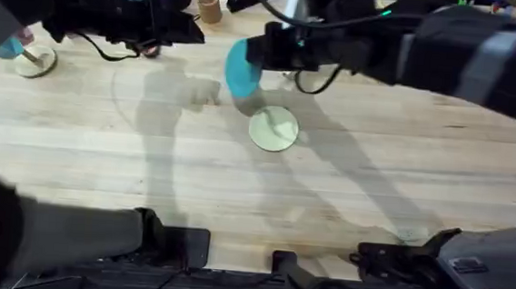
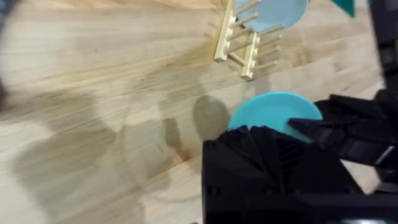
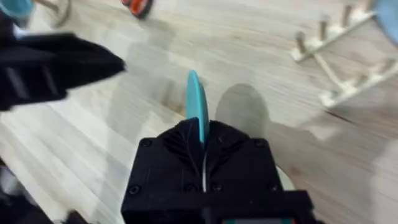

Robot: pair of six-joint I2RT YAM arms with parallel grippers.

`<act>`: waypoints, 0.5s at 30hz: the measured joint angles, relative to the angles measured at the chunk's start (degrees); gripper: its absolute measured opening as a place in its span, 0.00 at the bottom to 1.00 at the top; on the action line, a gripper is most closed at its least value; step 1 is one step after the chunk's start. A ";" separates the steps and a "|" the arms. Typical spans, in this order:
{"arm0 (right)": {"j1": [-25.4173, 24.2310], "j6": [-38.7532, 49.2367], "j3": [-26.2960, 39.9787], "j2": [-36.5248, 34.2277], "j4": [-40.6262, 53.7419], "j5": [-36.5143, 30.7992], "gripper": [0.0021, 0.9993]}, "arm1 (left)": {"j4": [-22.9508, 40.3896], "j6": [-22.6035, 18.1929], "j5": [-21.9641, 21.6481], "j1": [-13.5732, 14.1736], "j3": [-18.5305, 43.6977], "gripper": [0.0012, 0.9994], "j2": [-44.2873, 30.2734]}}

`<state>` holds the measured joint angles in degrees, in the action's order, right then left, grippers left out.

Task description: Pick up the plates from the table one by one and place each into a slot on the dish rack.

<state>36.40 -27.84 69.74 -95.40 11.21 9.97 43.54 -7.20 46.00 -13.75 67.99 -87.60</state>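
Observation:
My right gripper (image 1: pixel 257 58) is shut on a sky-blue plate (image 1: pixel 240 70), which it holds on edge above the table (image 1: pixel 102 161). In the right wrist view the plate (image 3: pixel 197 102) stands upright between the fingers. A cream-yellow plate (image 1: pixel 274 127) lies flat on the wood just in front of it. The wooden dish rack (image 2: pixel 245 38) stands beyond the held plate (image 2: pixel 273 112), with a pale blue plate (image 2: pixel 277 12) in its pegs. My left gripper (image 1: pixel 193 29) hovers at the back left, shut and empty, pointing towards the held plate.
A wooden cup (image 1: pixel 209 4) stands at the back edge. A small cream dish with a stick (image 1: pixel 34 60) sits at the far left. A red-orange object (image 3: pixel 140 6) lies near the back. The table's front half is bare wood.

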 joint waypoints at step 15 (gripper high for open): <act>-8.23 29.87 15.66 4.29 25.26 -1.54 0.03 | 5.59 -0.16 -25.93 20.95 0.00 0.04 17.19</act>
<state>28.17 2.03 85.40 -91.11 36.47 8.43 49.13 -7.35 20.07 7.20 67.99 -70.41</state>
